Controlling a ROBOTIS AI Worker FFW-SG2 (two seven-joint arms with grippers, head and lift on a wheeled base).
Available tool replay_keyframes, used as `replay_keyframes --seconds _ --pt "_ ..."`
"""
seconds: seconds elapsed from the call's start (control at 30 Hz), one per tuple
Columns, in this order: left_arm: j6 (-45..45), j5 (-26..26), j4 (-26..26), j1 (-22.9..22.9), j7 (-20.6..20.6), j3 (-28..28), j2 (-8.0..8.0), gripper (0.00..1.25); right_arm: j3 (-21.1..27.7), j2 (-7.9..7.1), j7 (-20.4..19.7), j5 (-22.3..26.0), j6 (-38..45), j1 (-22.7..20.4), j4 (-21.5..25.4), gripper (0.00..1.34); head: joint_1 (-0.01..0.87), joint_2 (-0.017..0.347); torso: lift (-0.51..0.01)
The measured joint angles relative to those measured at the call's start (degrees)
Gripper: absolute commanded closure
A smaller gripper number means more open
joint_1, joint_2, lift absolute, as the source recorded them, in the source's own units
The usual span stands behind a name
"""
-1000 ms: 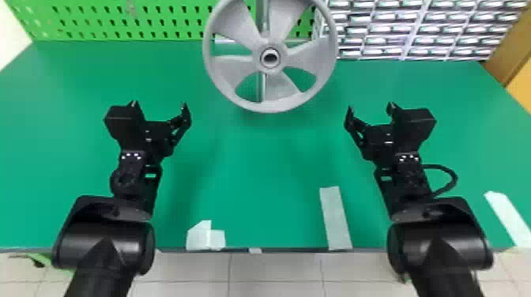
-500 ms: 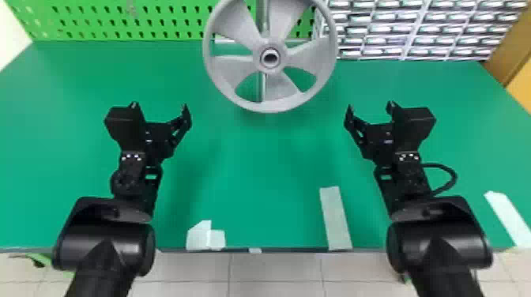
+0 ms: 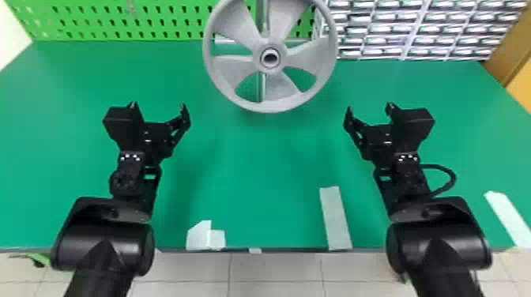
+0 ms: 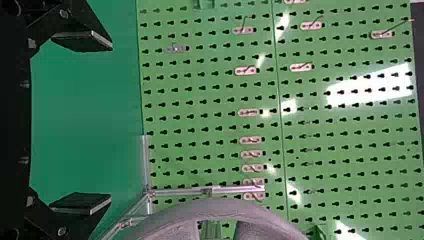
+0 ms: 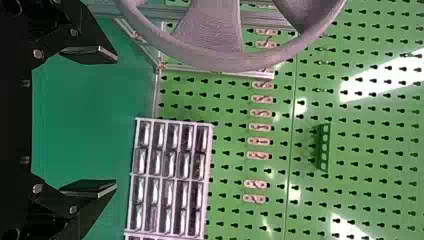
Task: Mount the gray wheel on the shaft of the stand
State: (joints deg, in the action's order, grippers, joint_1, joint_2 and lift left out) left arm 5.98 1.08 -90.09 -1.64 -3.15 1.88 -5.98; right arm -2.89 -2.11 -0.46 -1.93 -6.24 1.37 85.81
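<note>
In the head view my left gripper point(image 3: 160, 110) and my right gripper point(image 3: 369, 112) stand open over the green table, one to each side and nearer than the gray wheel point(image 3: 270, 106). The wheel is up on the metal stand point(image 3: 260, 85) at the back middle, its hub facing me; neither gripper touches it. In the left wrist view the left gripper point(image 4: 85, 122) has nothing between its fingers, and the wheel rim point(image 4: 235, 207) shows farther off. In the right wrist view the right gripper point(image 5: 92, 120) is likewise apart from the wheel point(image 5: 240, 60).
A green pegboard point(image 3: 98, 19) rises behind the green table point(image 3: 253, 170), with a drawer rack point(image 3: 399, 29) at the back right. Strips of pale tape point(image 3: 336, 217) lie by the table's front edge. An angled frame belongs to the stand's base point(image 4: 175, 191).
</note>
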Motion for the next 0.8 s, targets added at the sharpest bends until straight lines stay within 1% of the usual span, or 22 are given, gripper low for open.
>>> replay_keyframes --seconds 0.8 --pt "0.0 -0.37 0.0 0.15 0.25 -0.09 0.0 0.2 0.08 -0.09 0.02 0.08 0.0 -0.15 -0.03 0.38 0.865 0.052 -0.101"
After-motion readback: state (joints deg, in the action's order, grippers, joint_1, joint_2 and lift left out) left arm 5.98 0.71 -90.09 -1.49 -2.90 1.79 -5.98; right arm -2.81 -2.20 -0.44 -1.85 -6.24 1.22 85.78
